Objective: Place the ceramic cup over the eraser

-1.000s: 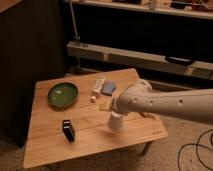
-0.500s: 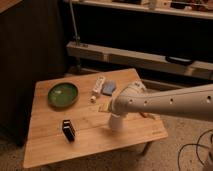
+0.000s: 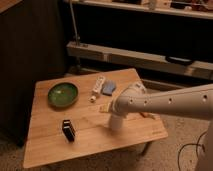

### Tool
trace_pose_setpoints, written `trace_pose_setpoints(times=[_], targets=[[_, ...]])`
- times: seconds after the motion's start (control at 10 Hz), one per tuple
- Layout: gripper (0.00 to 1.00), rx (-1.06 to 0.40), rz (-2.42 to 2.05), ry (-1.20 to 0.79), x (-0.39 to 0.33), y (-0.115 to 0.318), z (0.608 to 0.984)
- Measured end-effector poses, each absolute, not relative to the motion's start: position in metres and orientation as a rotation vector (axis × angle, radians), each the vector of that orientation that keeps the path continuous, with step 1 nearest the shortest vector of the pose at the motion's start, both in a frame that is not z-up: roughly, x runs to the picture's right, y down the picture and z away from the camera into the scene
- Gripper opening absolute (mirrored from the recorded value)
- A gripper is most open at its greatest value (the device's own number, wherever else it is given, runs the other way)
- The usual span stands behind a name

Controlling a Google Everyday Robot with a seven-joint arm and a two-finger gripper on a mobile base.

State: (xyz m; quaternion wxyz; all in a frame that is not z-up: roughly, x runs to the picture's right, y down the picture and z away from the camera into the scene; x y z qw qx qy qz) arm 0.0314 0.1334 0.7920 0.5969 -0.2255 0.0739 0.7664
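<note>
Camera view: gripper [image 3: 116, 119] low over table [image 3: 50, 146], jaws clamping ceramic cup [image 3: 115, 126], right of eraser [image 3: 68, 130].

Gripper lost behind the wrist!
Over the table [image 3: 85, 137], the gripper [image 3: 117, 118] is masked by the arm [image 3: 165, 102], which runs off the right edge; only the lower part of the ceramic cup [image 3: 115, 125] shows.

A single raised camera looks obliquely down on the light wooden table [image 3: 50, 137] from moderate distance; the gripper [image 3: 116, 120] sits just below frame centre.
</note>
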Motion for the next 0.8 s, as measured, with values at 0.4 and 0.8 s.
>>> trace_pose_setpoints(times=[0.4, 0.8], targets=[[0.80, -0.573, 1.757, 0.211, 0.020, 0.142, 0.805], [0.80, -0.596, 1.743, 0.232, 0.016, 0.150, 0.814]])
